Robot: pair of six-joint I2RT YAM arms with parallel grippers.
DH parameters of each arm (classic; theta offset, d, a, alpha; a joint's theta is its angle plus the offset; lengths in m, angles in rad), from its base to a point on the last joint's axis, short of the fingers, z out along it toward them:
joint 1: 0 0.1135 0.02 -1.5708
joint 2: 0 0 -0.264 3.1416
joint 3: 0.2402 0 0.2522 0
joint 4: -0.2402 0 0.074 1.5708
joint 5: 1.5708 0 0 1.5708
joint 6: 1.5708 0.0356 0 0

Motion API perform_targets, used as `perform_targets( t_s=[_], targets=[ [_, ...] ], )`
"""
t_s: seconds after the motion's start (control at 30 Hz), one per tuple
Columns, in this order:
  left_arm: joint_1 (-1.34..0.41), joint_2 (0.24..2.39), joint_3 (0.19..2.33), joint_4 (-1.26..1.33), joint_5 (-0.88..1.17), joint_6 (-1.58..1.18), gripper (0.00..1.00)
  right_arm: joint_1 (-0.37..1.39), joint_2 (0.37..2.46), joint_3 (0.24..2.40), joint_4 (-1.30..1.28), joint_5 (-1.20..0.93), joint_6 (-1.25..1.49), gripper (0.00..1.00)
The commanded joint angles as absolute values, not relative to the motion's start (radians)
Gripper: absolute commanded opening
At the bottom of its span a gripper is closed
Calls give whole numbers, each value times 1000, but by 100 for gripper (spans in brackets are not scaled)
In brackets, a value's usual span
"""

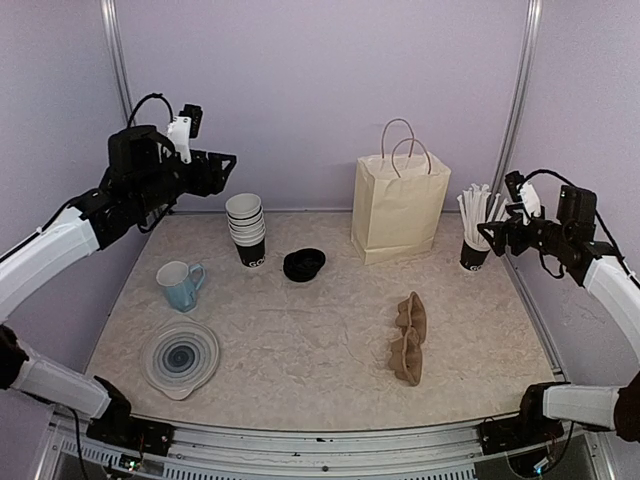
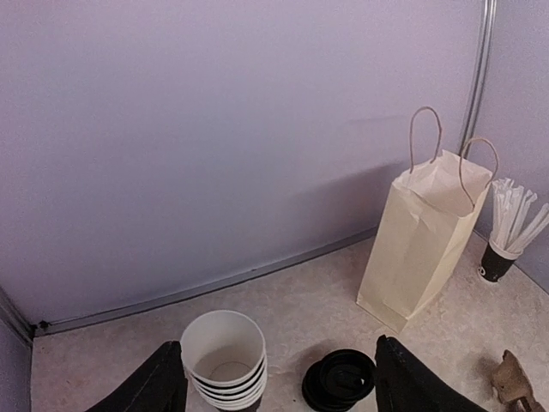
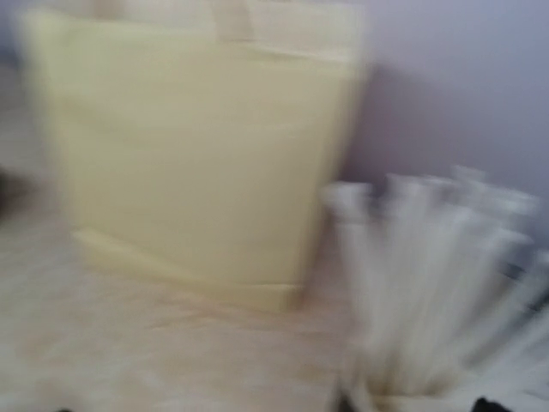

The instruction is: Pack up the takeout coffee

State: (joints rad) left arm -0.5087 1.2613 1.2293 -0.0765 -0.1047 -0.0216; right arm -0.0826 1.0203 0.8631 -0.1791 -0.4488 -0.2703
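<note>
Both aloft: left pincer [image 2: 280, 345] spread, right pincer [image 1: 488, 238] wide open.

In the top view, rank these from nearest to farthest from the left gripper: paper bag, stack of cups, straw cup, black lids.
From the left gripper:
1. stack of cups, back left, just under the gripper in this view.
2. black lids, near the centre, right of the stack.
3. paper bag, at the back, right of centre.
4. straw cup, at the far right side.
</note>
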Motion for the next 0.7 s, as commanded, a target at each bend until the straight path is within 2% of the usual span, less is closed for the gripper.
perform_targets(
  t_s=[0.0,0.1,0.33,0.43,0.5,0.6,0.67],
  targets=[
    [-566,1411,1385,-240,-33,-16,70,-66,1062,895,-260,-757,-374,100],
    [-591,1504,1470,-296,-27,-29,66,-7,1102,929,-307,-756,-446,98],
    [-624,1656,1629,-409,-108,-48,65,216,1183,945,-391,-545,-604,86],
    [-603,1758,1747,-507,-134,-55,53,289,1229,945,-407,-496,-636,72],
    [-583,1822,1819,-567,-103,-76,49,320,1270,965,-441,-493,-649,63],
    [-563,1893,1911,-643,-96,-109,46,346,1329,1008,-512,-499,-668,49],
    [-552,1921,1957,-683,-94,-129,47,353,1352,1022,-546,-494,-677,47]
  ],
)
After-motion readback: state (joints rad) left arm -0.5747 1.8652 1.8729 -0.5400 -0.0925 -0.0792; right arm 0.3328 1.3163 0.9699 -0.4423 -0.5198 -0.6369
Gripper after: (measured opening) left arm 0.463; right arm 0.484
